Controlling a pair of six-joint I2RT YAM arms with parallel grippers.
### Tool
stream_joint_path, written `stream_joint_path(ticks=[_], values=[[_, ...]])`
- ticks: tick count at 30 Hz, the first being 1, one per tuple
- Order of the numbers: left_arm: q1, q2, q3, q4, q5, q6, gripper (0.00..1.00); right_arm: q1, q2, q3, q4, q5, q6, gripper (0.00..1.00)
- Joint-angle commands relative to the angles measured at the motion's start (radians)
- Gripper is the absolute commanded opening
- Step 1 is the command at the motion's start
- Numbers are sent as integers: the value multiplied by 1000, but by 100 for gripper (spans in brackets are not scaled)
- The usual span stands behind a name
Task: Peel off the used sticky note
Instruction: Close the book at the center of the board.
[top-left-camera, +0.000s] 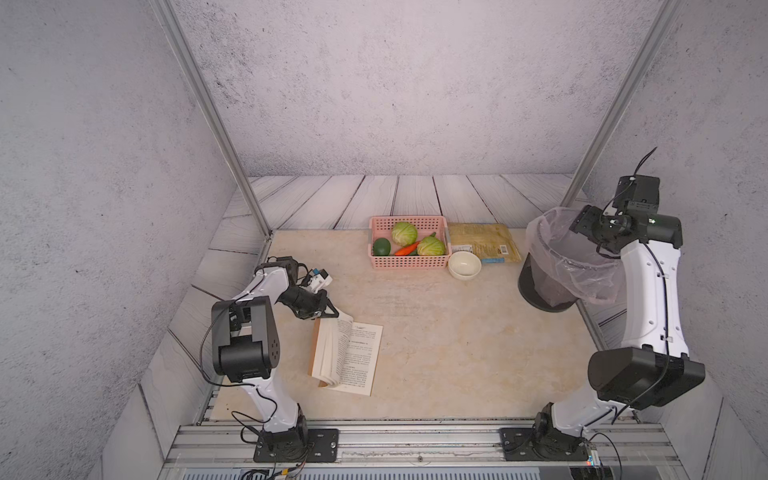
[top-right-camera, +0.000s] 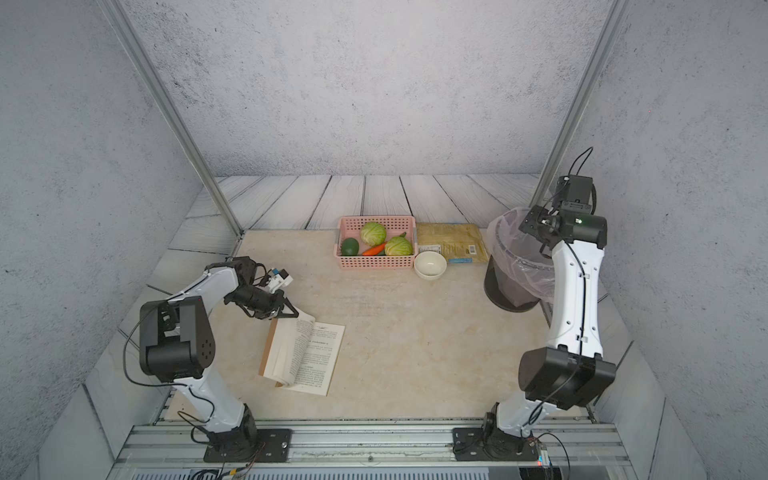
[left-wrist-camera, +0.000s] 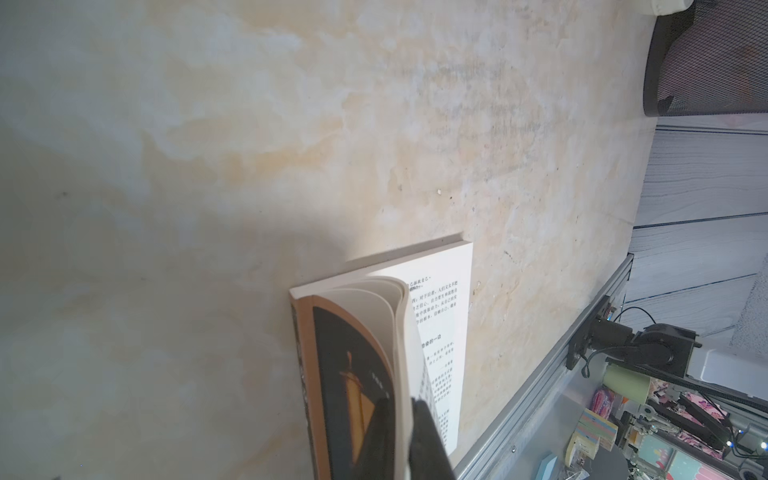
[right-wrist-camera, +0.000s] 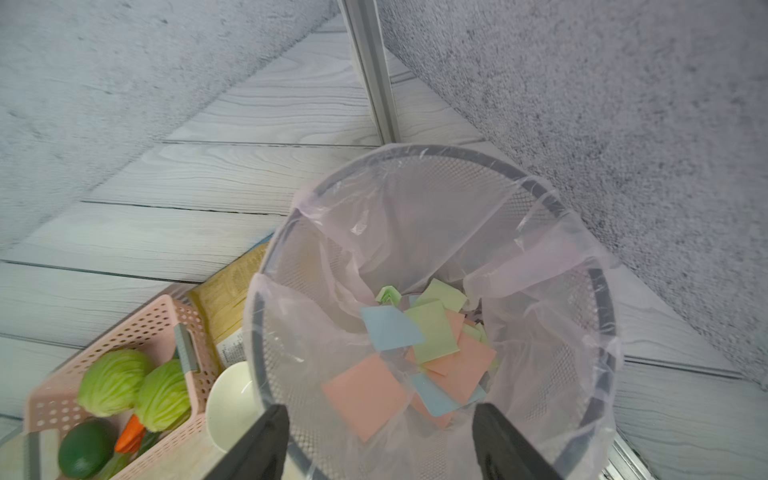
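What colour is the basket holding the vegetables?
Pink; the basket shows best in a top view.

Bright diffuse light, top views sharp, edges bowed, soft shadow on table (left-wrist-camera: 187, 257) in left wrist view, right gripper (right-wrist-camera: 380, 411) fingers (right-wrist-camera: 262, 444) blurred.

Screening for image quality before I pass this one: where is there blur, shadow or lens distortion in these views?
Left wrist view: a broad soft shadow crosses the table; the left gripper, shut on the book, is out of focus. Right wrist view: the open right gripper is blurred, the sticky notes sharper. In both top views: even light, frame posts splaying from the wide lens.
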Motion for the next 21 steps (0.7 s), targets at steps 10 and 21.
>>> stream_joint_path(ticks=[10, 21], values=[[-25, 36, 88, 92, 3, -186, 0, 135, -237, -211, -28, -156, 1, 76], [-145, 101, 136, 236, 25, -409, 0, 397, -339, -531, 52, -115, 52, 76]])
